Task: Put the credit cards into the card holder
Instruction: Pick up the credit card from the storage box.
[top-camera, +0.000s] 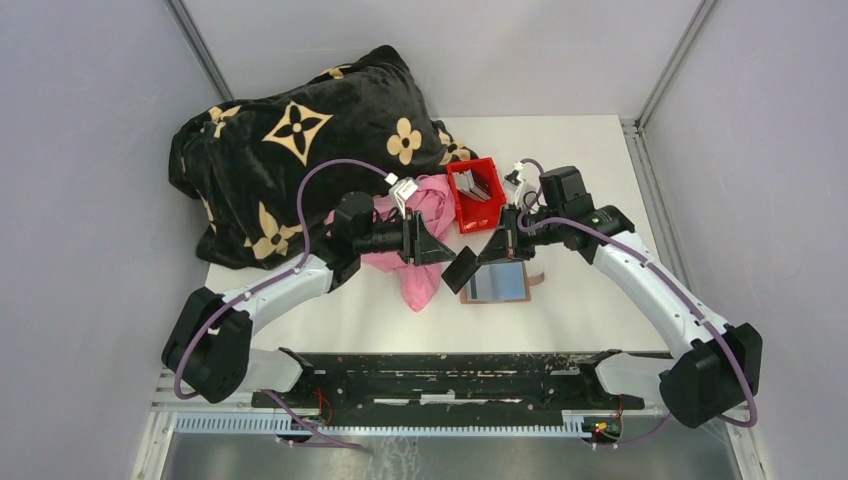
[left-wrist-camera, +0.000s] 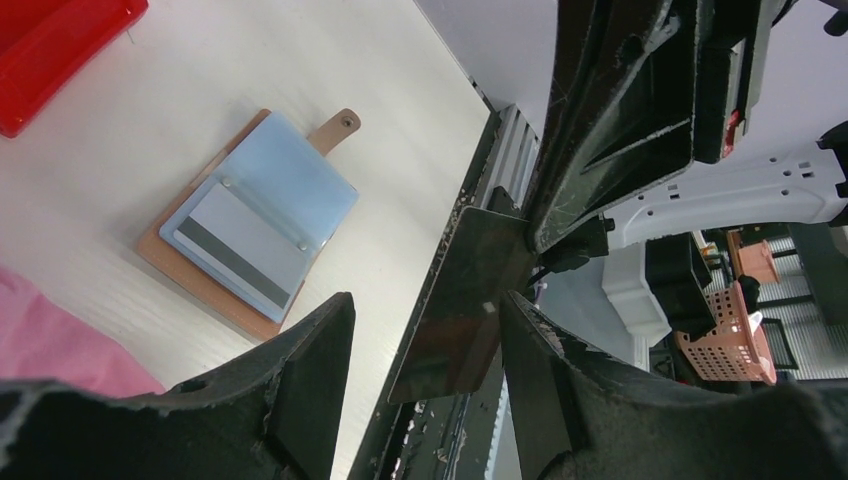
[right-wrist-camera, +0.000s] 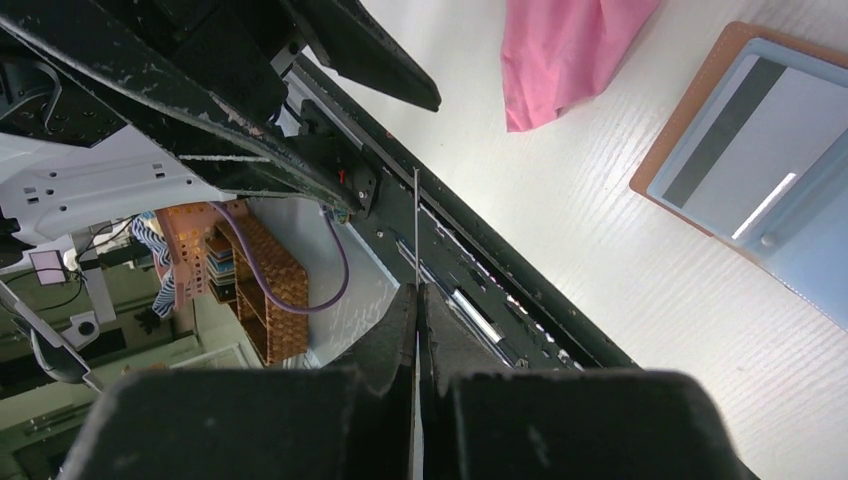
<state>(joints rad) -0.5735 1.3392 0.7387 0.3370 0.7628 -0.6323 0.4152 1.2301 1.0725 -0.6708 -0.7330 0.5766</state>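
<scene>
My right gripper is shut on a dark credit card, which shows edge-on in the right wrist view. It holds the card in the air above the table. My left gripper is open, with the dark credit card between its fingers, close against the right one. From above, that card hangs between the two grippers. The brown card holder lies open on the table. A grey-white credit card with a dark stripe sits in its bluish clear sleeve. The card holder is just below the grippers.
A red bin with more cards stands behind the grippers. A pink cloth lies left of the holder, under the left arm. A black blanket with gold flowers fills the back left. The table's near edge meets a black rail.
</scene>
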